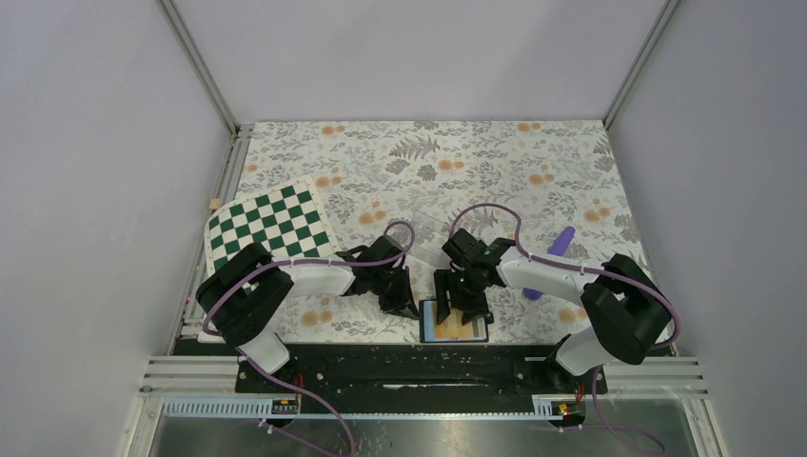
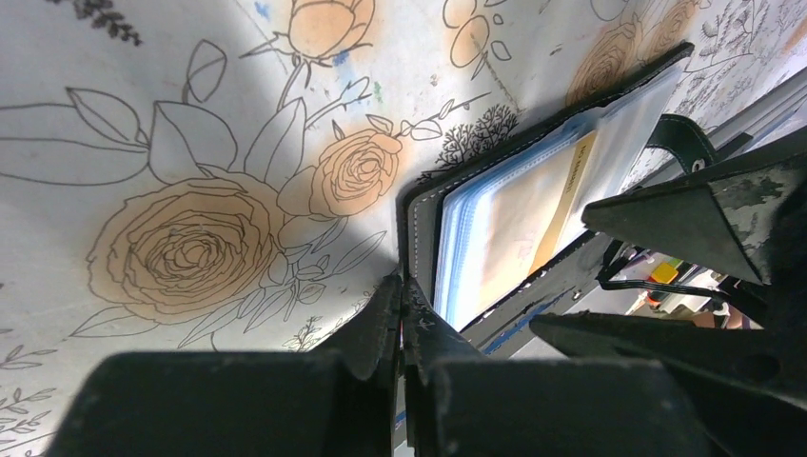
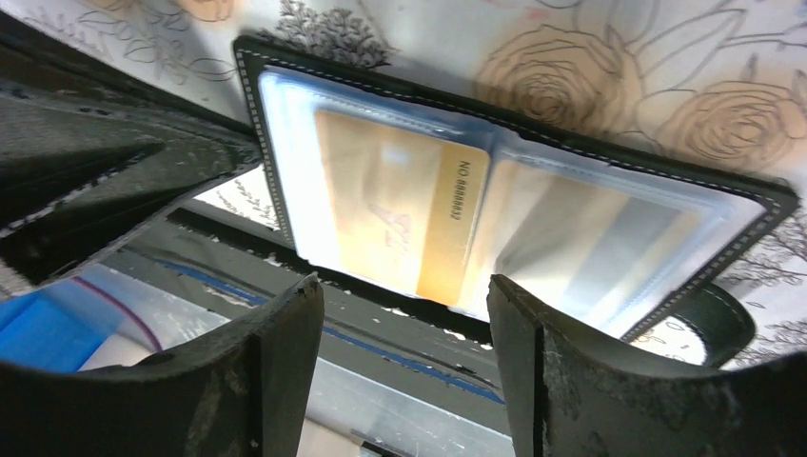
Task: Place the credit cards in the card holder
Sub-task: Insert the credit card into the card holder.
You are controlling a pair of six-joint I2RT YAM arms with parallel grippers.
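Observation:
The black card holder (image 1: 430, 328) lies open at the table's near edge, pale pockets up. In the right wrist view an orange-yellow credit card (image 3: 400, 214) sits in the left pocket of the card holder (image 3: 257, 105). A second card (image 3: 561, 233) shows dimly under the right pocket's clear sleeve. My right gripper (image 3: 404, 286) hangs open and empty just above the holder's near edge (image 1: 466, 307). My left gripper (image 2: 402, 290) is shut, its tips resting against the stitched left edge of the card holder (image 2: 419, 214), and it also shows in the top view (image 1: 402, 303).
A green-and-white checkered board (image 1: 271, 228) lies at the left. A purple cylinder (image 1: 563, 243) lies at the right behind my right arm. A clear plastic box (image 1: 430, 238) sits between the arms, farther back. The black base rail (image 1: 381, 367) runs just below the holder.

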